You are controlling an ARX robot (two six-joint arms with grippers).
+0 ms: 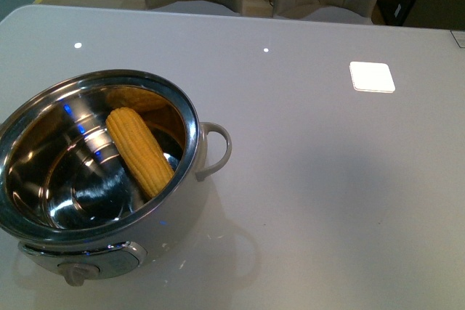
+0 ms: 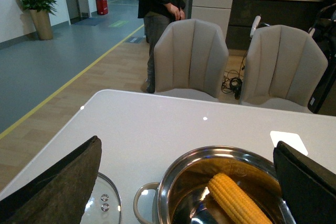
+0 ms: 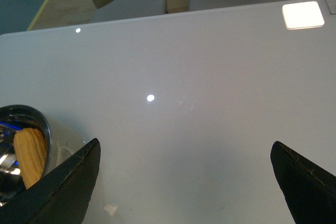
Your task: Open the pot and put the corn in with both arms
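The pot [image 1: 195,152] stands uncovered at the table's near left, with its knob panel facing me. The corn [image 1: 139,152] lies slanted inside it, leaning on the steel wall. Neither arm shows in the front view. In the left wrist view my left gripper [image 2: 187,144] is open and nearly level, with the pot [image 2: 169,182] and corn beyond and below its fingers. A glass lid [image 2: 107,203] lies flat on the table beside the pot's handle, partly hidden by one finger. My right gripper [image 3: 185,142] is open over bare table, with the pot [image 3: 46,129] and corn [image 3: 29,153] off to one side.
A bright white square [image 1: 372,76] lies on the grey table [image 1: 312,179] at the far right. Two padded chairs [image 2: 191,56] stand past the far edge, and a person [image 2: 160,3] stands behind them.
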